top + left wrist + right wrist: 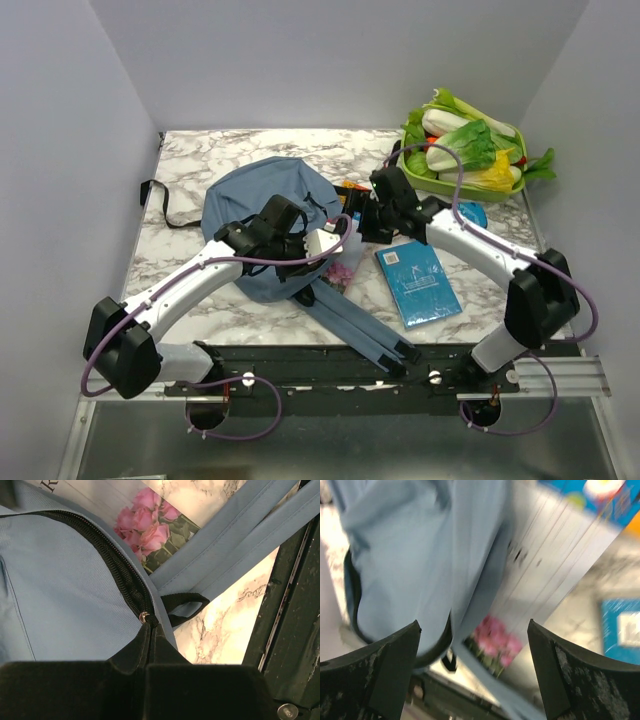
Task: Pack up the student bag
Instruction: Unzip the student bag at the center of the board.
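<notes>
a dusty-blue student bag [255,205] lies flat, middle-left on the marble worktop [200,290]. its long axis runs far-left to near-right, rounded top toward the back wall, straps [365,335] trailing toward the arm bases. the left jaws are pinched shut on the bag's black trim by the zipper [115,565]. the right jaws gape wide, holding nothing. packing looks partway: a rose-covered book [150,525] sits half under the bag's edge, and a teal book [418,285] lies outside.

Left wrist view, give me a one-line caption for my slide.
Left fingers pinch the black zipper tab of the soft dusty-blue fabric backpack, beside a pink-rose book cover.
</notes>
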Robot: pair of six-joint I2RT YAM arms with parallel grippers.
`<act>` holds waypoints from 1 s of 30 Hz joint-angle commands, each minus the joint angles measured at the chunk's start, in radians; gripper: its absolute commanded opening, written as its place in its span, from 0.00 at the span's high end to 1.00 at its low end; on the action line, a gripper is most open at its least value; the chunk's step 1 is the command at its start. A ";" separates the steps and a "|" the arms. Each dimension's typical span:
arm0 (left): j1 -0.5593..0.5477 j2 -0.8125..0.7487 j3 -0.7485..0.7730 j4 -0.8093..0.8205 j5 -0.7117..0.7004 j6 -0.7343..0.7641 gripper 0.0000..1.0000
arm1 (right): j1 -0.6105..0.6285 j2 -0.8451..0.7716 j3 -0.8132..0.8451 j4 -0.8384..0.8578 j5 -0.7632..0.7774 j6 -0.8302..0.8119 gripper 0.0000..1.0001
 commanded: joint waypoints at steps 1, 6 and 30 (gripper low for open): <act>0.003 0.015 0.027 0.035 -0.019 -0.010 1.00 | 0.070 -0.114 -0.161 0.085 -0.038 0.109 0.05; 0.003 0.014 0.027 0.032 -0.014 -0.017 1.00 | 0.120 -0.054 -0.148 0.087 -0.109 0.168 0.08; 0.190 -0.057 -0.010 -0.203 -0.016 0.098 1.00 | 0.079 0.000 -0.065 0.048 0.031 0.150 0.99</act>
